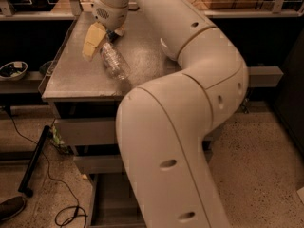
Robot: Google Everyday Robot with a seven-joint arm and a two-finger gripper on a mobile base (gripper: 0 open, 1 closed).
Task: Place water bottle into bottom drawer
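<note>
The water bottle (114,62) is a small clear ribbed bottle lying on its side on the grey metal counter (71,82), neck pointing toward the back. My gripper (103,44) hangs at the bottle's neck end, open, with a yellow finger (92,41) on the bottle's left and the other finger partly hidden behind the wrist. The bottom drawer (114,204) stands pulled out near the floor under the counter, its right part covered by my arm.
My large white arm (190,127) fills the middle and right of the view and hides most of the counter's right side. Two shut drawer fronts (85,130) sit above the open one. A black pole (34,161), a cable and a shoe lie on the floor at left.
</note>
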